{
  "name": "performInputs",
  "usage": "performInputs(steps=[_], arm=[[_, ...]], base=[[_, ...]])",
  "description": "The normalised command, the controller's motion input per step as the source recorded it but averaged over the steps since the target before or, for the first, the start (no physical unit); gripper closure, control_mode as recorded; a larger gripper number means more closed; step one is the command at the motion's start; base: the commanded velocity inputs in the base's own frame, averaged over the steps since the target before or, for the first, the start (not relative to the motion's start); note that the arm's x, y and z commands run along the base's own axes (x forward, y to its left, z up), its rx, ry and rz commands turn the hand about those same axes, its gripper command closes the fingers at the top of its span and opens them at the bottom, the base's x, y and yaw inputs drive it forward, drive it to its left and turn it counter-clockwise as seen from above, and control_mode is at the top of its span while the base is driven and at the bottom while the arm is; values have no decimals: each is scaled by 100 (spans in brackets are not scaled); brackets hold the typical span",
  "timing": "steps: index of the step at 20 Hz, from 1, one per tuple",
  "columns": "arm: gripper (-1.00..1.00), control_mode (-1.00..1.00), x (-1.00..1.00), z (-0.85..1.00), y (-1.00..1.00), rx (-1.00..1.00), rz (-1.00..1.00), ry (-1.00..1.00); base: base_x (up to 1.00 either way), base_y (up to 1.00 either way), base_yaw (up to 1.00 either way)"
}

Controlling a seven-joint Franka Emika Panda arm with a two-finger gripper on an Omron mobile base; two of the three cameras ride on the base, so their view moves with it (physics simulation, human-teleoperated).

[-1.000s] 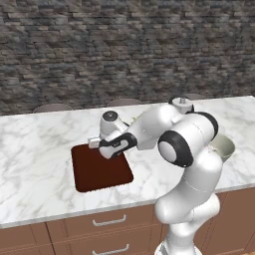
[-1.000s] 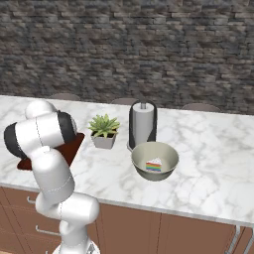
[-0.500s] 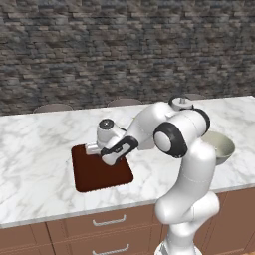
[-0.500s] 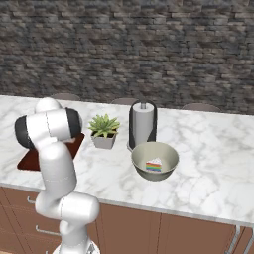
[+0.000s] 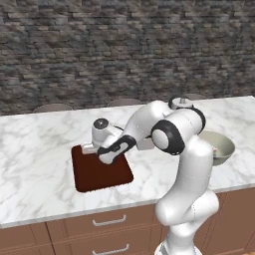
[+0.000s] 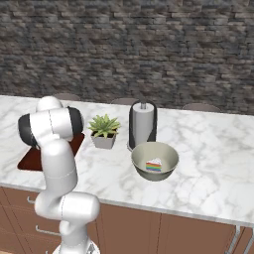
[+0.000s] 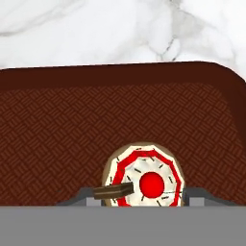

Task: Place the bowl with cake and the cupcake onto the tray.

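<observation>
My pincer (image 7: 144,194) low over tray (image 7: 57,129) — cupcake (image 7: 144,175) between my tips, grip unclear; bowl (image 6: 155,159) waits far off on bench (image 6: 208,168).

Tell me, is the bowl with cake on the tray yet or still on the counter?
On the counter. The bowl with cake sits by the paper towel holder, far from the tray.

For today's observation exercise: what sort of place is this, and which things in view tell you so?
Probably a kitchen, and a rendered one: a marble counter over wooden drawers, a paper towel holder, and a bowl with cake.
</observation>
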Motion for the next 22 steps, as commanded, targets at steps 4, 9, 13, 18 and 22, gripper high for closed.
performInputs(steps=[4, 9, 13, 18, 22], arm=[[-100, -100, 7, -1, 0, 0, 0, 0], [-100, -100, 0, 0, 0, 0, 0, -1], [-100, -100, 0, 0, 0, 0, 0, -1], [-100, -100, 0, 13, 0, 0, 0, -3], [-100, -100, 0, 40, 0, 0, 0, -6]], base=[[0, 0, 0], [0, 0, 0], [0, 0, 0], [0, 0, 0], [0, 0, 0]])
